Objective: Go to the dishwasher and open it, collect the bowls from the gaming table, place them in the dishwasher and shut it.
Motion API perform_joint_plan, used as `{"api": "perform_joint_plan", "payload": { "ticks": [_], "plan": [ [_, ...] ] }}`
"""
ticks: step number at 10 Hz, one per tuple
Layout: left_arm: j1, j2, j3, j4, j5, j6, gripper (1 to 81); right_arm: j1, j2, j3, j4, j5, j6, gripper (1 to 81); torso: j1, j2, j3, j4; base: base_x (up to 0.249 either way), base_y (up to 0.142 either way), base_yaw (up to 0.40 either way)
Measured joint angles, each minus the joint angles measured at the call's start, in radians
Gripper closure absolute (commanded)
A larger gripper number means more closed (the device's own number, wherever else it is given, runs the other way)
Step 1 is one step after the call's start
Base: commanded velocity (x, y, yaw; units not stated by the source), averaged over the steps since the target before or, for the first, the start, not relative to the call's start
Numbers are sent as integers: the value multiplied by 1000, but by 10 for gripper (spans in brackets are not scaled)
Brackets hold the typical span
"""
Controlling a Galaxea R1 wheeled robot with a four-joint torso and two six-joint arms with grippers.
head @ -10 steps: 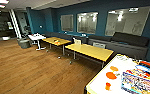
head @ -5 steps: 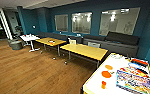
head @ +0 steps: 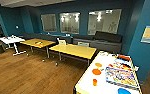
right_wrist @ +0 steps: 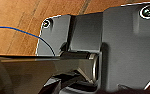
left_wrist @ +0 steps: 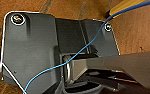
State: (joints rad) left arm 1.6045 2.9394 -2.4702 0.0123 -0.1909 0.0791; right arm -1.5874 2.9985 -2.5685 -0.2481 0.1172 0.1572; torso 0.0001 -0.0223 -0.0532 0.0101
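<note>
The gaming table (head: 87, 82), long with a white top and a yellowish edge, reaches in from the lower right of the head view. Two flat orange bowls (head: 98, 65) (head: 96, 71) lie on its near half, and a smaller orange piece (head: 94, 81) sits closer to me. A blue bowl (head: 124, 91) lies at the table's nearest end. The dishwasher is out of view. My left gripper (left_wrist: 91, 75) and right gripper (right_wrist: 73, 75) hang over the wooden floor, dark and hard to read.
Colourful game boards (head: 121, 73) cover the right side of the gaming table. Two yellow-topped tables (head: 74, 50) (head: 37, 43) stand ahead, with a white table (head: 11, 40) at the far left. Dark sofas (head: 101, 41) line the teal wall. Wooden floor (head: 28, 75) spreads to my left.
The whole head view has shifted, so the camera has moved: the gaming table now sits further left at the lower right. Nothing on it has moved.
</note>
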Motion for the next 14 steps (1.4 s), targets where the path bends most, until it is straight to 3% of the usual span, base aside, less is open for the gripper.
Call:
{"api": "perform_joint_plan", "payload": {
  "ticks": [8, 10, 14],
  "plan": [
    [0, 0, 0, 0, 1, 0, 10, 0, 1, 0, 0, -1, 0, 10, 0, 0, 0, 0, 0, 0, -337],
    [0, 0, 0, 0, 1, 0, 10, 0, 1, 0, 0, -1, 0, 10, 0, 0, 0, 0, 0, -165, 0],
    [-2, -1, 0, 0, -3, 0, 10, -2, 1, 0, 0, -2, 0, 10, 0, 0, 0, 0, 0, -16, 0]
  ]
}}
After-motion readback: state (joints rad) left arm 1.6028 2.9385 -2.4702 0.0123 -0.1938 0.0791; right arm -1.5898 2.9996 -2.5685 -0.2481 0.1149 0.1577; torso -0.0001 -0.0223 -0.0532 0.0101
